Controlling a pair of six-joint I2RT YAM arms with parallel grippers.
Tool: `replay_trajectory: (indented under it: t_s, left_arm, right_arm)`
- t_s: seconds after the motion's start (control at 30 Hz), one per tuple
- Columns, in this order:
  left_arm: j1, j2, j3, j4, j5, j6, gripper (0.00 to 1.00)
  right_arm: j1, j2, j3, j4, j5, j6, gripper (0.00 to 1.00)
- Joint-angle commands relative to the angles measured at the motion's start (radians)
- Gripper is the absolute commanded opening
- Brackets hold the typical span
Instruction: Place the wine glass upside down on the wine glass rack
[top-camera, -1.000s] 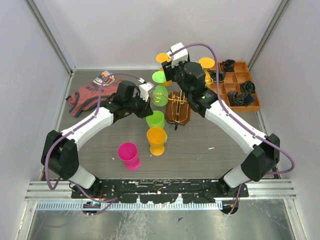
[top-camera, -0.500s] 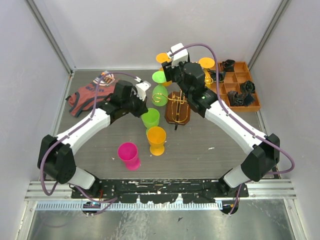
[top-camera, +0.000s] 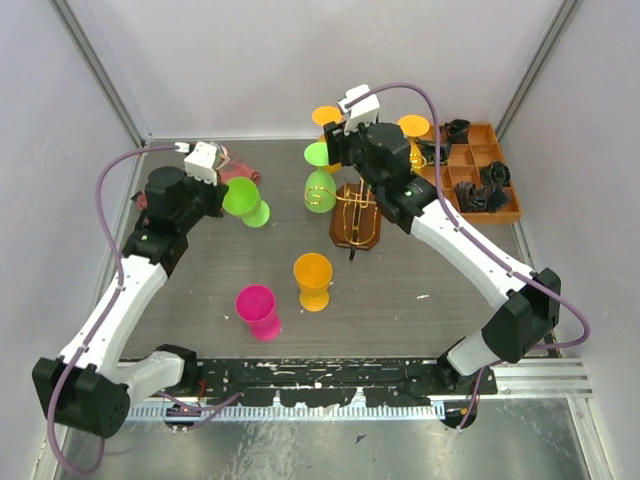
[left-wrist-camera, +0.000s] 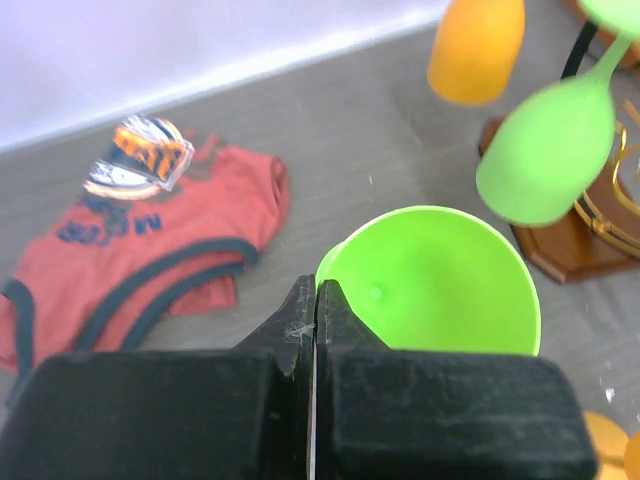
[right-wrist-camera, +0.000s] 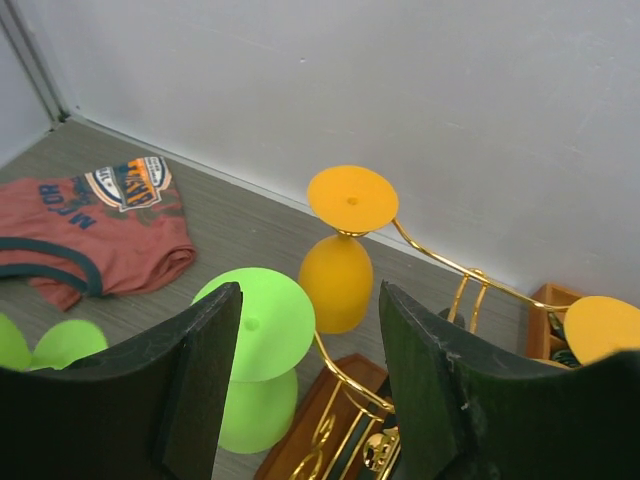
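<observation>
- Pink glass (top-camera: 258, 310) and orange glass (top-camera: 313, 280): lower centre of the top view, standing mouth-up on the surface (top-camera: 430, 270), apart from each other, neither held.
- Left gripper (left-wrist-camera: 312, 305): fingers together, clamped on the near rim of the green wine glass (left-wrist-camera: 432, 285), with the thin wall pinched between them.
- Green wine glass: left of centre in the top view, tipped on its side. It looks lifted clear of the surface and is well apart from the rack.
- Handling, as a judgement: likely light, stiff moulded plastic, smooth and rather slippery.
  - A pinch on the rim alone lets the bowl swing or slip.
  - The rim or bowl wall is the right place to hold, because the stem and foot must stay free to slide into a wire arm.
- Red garment (left-wrist-camera: 150, 230): upper left of the left wrist view, lying flat beyond the glass.
- Wine glass rack (top-camera: 355, 225): centre of the top view, gold wire on a dark oval base.
- Right gripper (right-wrist-camera: 310, 300): fingers apart, holding nothing, poised over the rack.
- Hung glasses: two orange ones (right-wrist-camera: 340, 265) and a green one (right-wrist-camera: 258, 330) hang foot-up on the arms. Which arm is free cannot be told.
- Compartment tray (top-camera: 505, 215): upper right, not involved.
</observation>
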Motion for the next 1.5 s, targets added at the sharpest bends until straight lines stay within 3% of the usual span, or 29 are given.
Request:
replay_trajectory:
  t_s: [0.0,0.17,0.33,0.47,0.67,0.83,0.93,1.47]
  left_arm:
    - [0.004,-0.080,0.019,0.187,-0.075,0.030,0.00]
    - [0.003,-0.126,0.020,0.429,-0.115,0.026,0.00]
    - [0.004,-0.110,-0.031,0.779,-0.059,0.088,0.00]
    - [0.002,-0.047,-0.061,1.061,0.031,0.139,0.00]
    - [-0.066,0.021,-0.065,1.299,0.148,0.222,0.00]
    - [-0.202,0.062,-0.061,1.369,0.178,0.500,0.00]
    - [-0.251,0.079,-0.051,1.388,0.172,0.574,0.00]
    - [-0.298,0.133,-0.033,1.416,0.167,0.672,0.00]
  right_arm:
    - [-0.006,-0.045,0.078,0.006,-0.080,0.091,0.63]
    - [-0.018,-0.050,0.121,-0.018,-0.133,0.226,0.65]
    - [-0.083,-0.048,0.161,-0.015,-0.251,0.505,0.68]
    - [-0.163,-0.015,0.218,-0.005,-0.419,0.719,0.70]
    - [-0.251,0.024,0.226,0.158,-0.672,1.105,0.71]
    - [-0.274,0.096,0.185,0.456,-0.830,1.516,0.71]
    - [-0.273,0.147,0.190,0.573,-0.884,1.643,0.69]
    - [-0.252,0.220,0.221,0.634,-0.906,1.711,0.68]
